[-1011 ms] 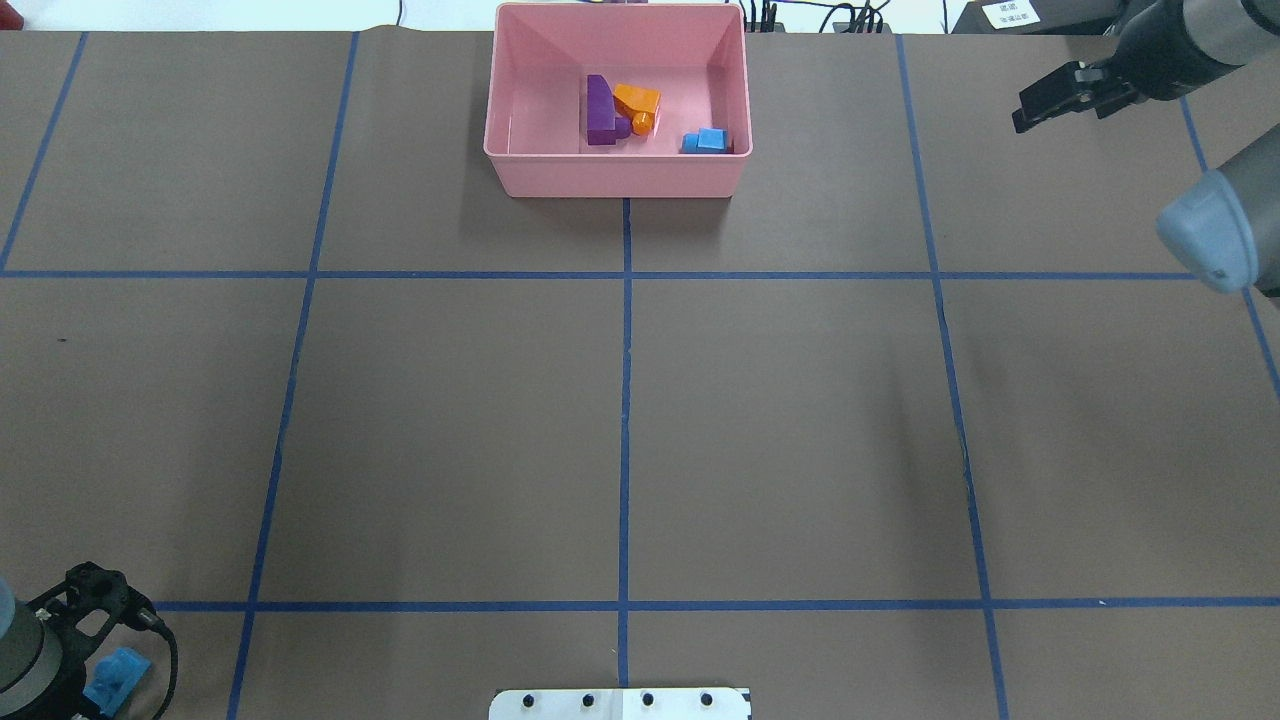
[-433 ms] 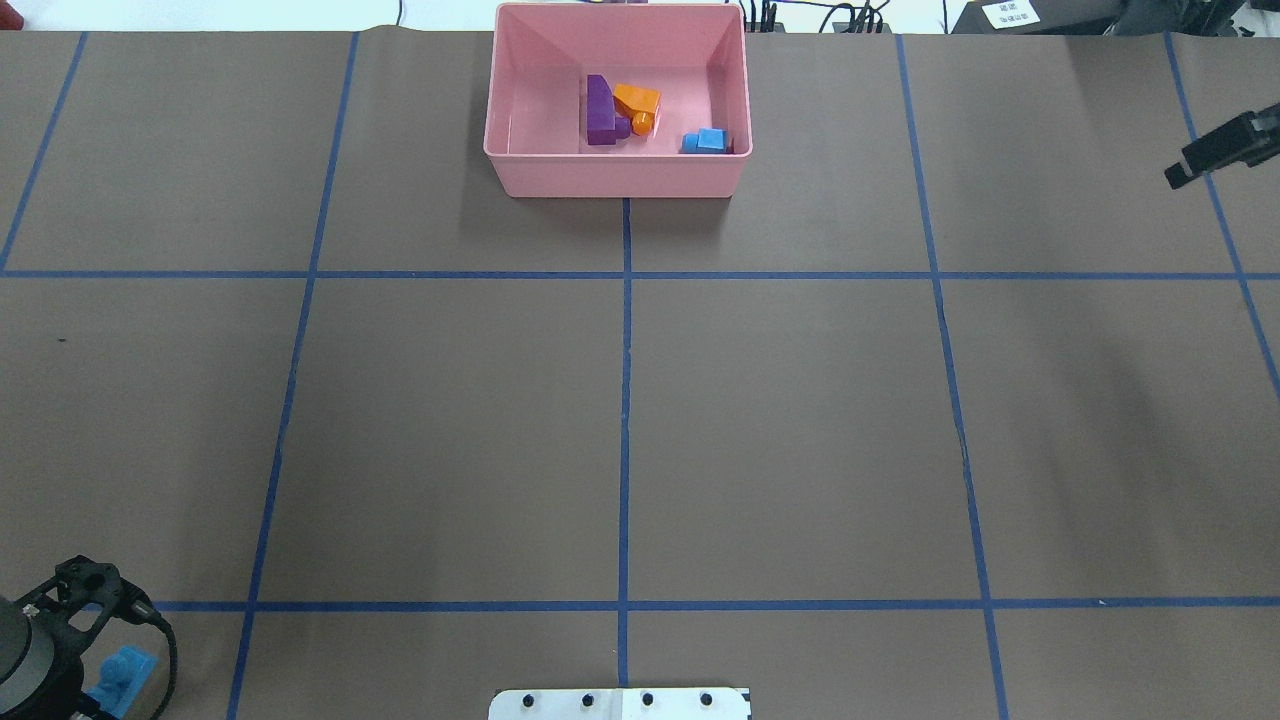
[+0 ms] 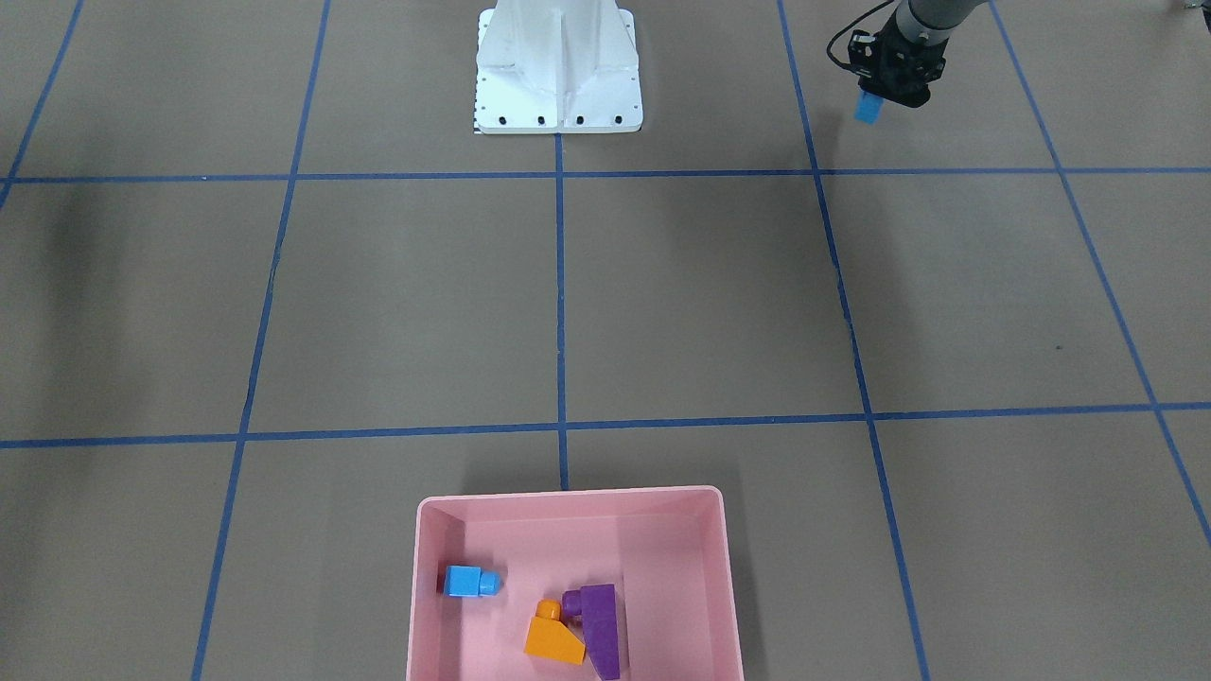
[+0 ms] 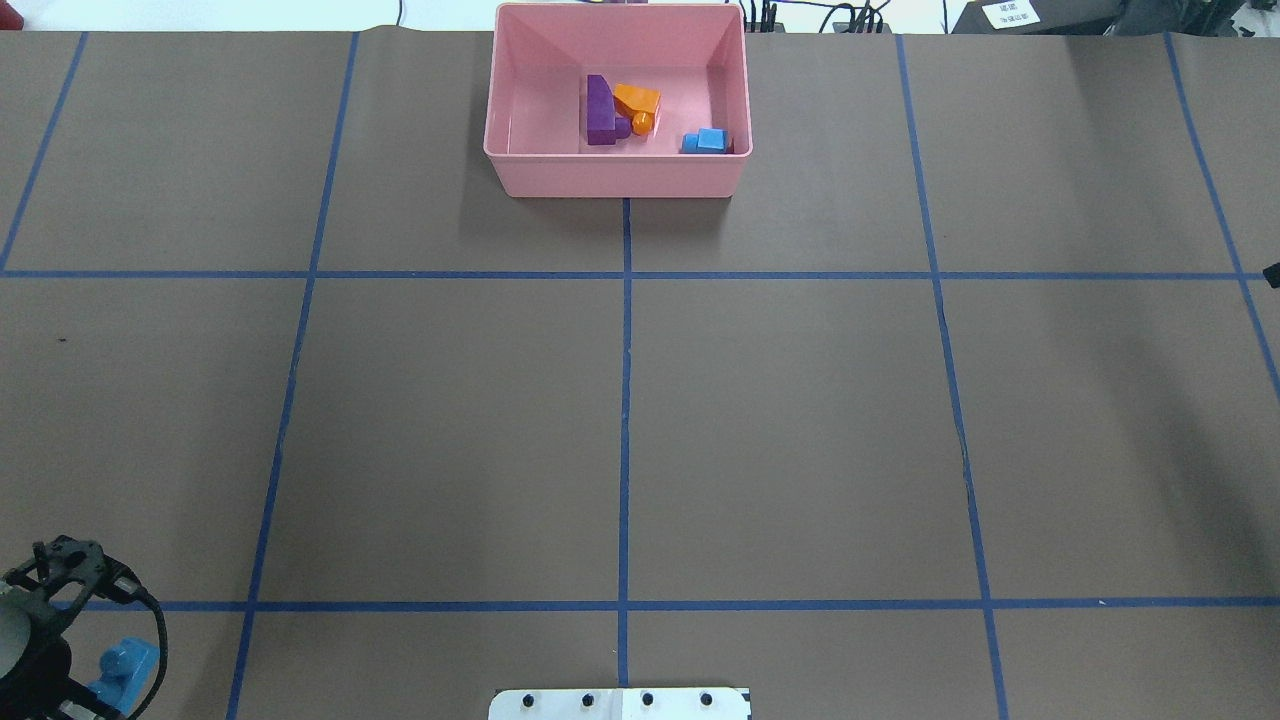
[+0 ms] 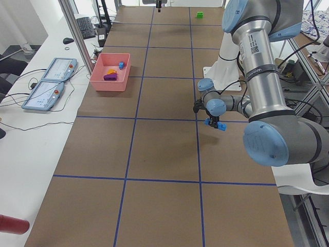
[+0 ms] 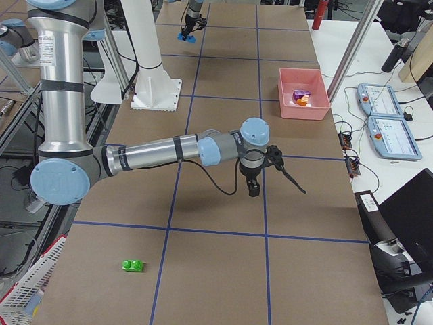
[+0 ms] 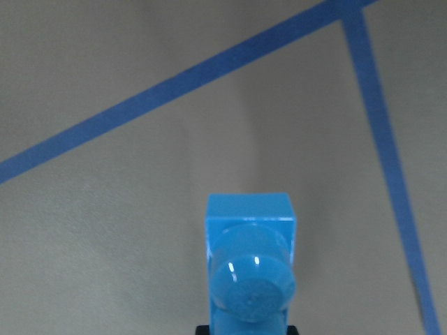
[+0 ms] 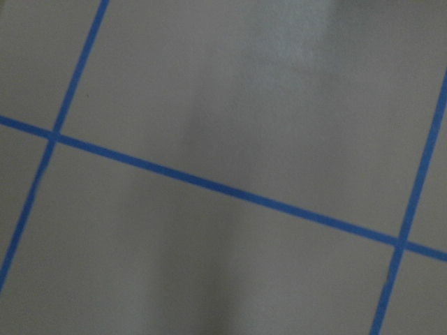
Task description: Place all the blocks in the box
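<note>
– Pink shallow plastic tray (image 4: 617,172) first: what's inside it?
– Three bricks on its floor, from the middle toward its end on the robot's right. The purple sloped brick (image 4: 600,108) touches the orange sloped brick (image 4: 638,99). The small blue cube brick (image 4: 710,139) sits apart from them, near that end wall.
– So three of five done?
– I'd judge so. The long blue studded bar (image 3: 867,108) is pinched in the jaws of the left gripper (image 3: 878,95). It seems lifted off the brown desk (image 4: 800,420), well apart from the tray, on the opposite side toward the left arm's end. The green two-stud brick (image 6: 132,265) lies on the desk, well apart from the tray, toward the right arm's end.
– And the right gripper (image 6: 252,190)?
– It hangs over the desk between the tray and the green brick. I cannot tell whether its jaws are spread or pressed together.
– Anything in the way?
– The white metal base (image 4: 620,703) stands straight across from the tray. Otherwise there's the tray's own wall, which the bar must clear, and the bricks inside.
</note>
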